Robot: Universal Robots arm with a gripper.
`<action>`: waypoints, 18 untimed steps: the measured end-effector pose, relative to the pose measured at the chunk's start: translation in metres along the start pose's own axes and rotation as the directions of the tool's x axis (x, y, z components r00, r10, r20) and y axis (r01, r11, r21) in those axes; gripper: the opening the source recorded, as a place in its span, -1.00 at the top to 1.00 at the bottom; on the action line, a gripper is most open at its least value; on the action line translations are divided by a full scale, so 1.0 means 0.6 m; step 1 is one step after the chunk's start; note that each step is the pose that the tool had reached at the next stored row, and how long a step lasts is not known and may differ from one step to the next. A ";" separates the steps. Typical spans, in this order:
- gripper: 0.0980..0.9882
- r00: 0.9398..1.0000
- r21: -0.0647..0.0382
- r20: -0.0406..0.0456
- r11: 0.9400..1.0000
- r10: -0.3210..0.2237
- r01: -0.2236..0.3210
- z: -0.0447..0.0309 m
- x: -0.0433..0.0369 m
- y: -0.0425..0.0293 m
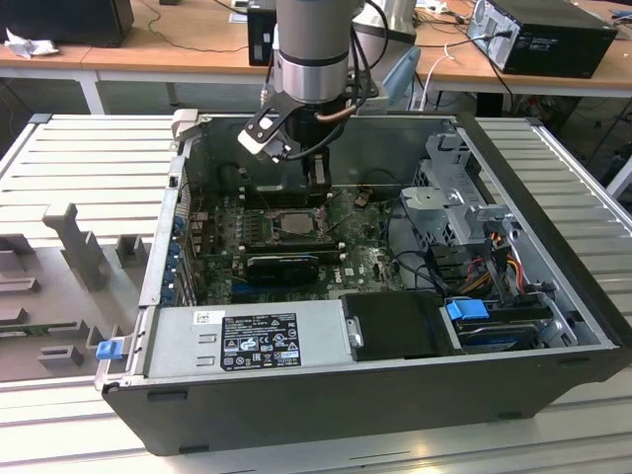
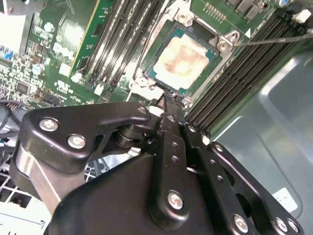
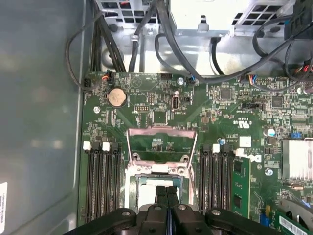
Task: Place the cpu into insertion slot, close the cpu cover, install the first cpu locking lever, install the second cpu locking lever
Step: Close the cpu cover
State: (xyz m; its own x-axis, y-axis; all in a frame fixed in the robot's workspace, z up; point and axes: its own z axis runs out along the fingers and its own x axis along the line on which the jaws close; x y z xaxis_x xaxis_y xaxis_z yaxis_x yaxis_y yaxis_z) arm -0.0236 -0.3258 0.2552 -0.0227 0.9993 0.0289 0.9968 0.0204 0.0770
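Note:
The cpu (image 2: pixel 183 58), a pale square chip with a silver-beige face, lies in the insertion slot (image 2: pixel 155 46) on the green motherboard (image 3: pixel 146 105). Just beyond the slot, the cpu cover (image 3: pixel 161 131), a grey metal frame with a cut-out centre, stands flipped open. My gripper (image 3: pixel 167 192) is shut, its black fingertips pressed together with nothing seen between them, low over the slot's edge on the cover's hinge side. In the exterior view the gripper (image 1: pixel 318 197) reaches down into the open computer case right above the slot (image 1: pixel 292 223). A thin metal lever rod (image 2: pixel 274 40) sticks out beside the slot.
Long black memory slots (image 3: pixel 102 181) flank the socket on both sides, one with a green module (image 3: pixel 240 188). A black graphics card (image 1: pixel 284 265), cable bundles (image 3: pixel 161 29), the power supply (image 1: pixel 257 341) and drive cages (image 1: pixel 459 202) crowd the case. Its grey wall (image 3: pixel 39 122) runs close by.

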 end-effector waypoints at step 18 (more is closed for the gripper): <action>0.98 1.000 0.001 0.000 1.000 0.000 0.000 -0.001 0.000 0.066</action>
State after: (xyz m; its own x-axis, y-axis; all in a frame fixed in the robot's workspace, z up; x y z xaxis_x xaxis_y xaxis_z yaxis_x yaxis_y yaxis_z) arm 0.0160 -0.3252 0.2591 -0.0227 0.9993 0.0289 0.9969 0.0205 0.0760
